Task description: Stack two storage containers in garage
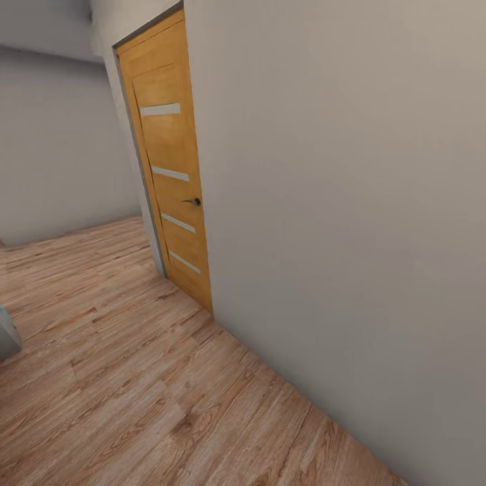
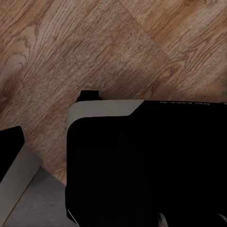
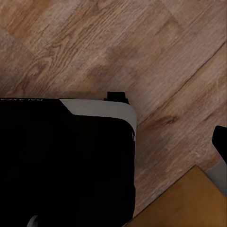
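A black robot base (image 2: 142, 165) with a pale grey top edge stands on the wood plank floor (image 2: 71, 47). Beside the base lies a grey strip (image 2: 19, 179).

The plank floor (image 1: 135, 378) looks like light wood with visible grain and a low sheen. The door (image 1: 169, 175) is smooth honey-coloured wood with pale frosted strips and a dark metal handle (image 1: 194, 201). The wall (image 1: 351, 202) is matt grey-white.

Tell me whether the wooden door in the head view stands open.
No. The wooden door sits shut in its frame, flush with the grey wall, with its dark handle showing.
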